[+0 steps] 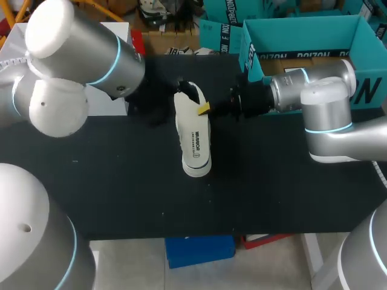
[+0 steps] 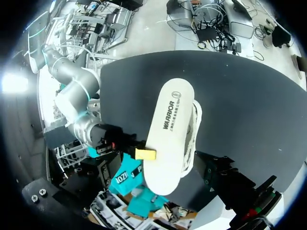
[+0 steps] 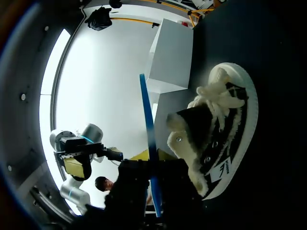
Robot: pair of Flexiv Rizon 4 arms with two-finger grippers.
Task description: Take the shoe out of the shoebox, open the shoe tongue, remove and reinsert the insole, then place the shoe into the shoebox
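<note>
The shoe (image 1: pixel 193 136) stands upright in the middle of the black table, its white printed insole held above it, print up. From the right wrist view it is black, with a white fleece lining and white laces (image 3: pixel 218 103). My right gripper (image 1: pixel 204 109) is above the shoe, shut on a thin blue sheet (image 3: pixel 147 122) seen edge-on, which looks like the insole. Its yellow tip (image 2: pixel 145 154) grips the insole's edge. My left gripper (image 2: pixel 242 184) stands open beside the shoe, holding nothing. The teal shoebox (image 1: pixel 302 27) stands open at the back right.
A white box (image 3: pixel 172 57) sits on the table at the back left, beyond the shoe. The table's front edge (image 1: pixel 199 232) is well below the shoe. Bare black tabletop (image 1: pixel 272 187) spreads to the front right.
</note>
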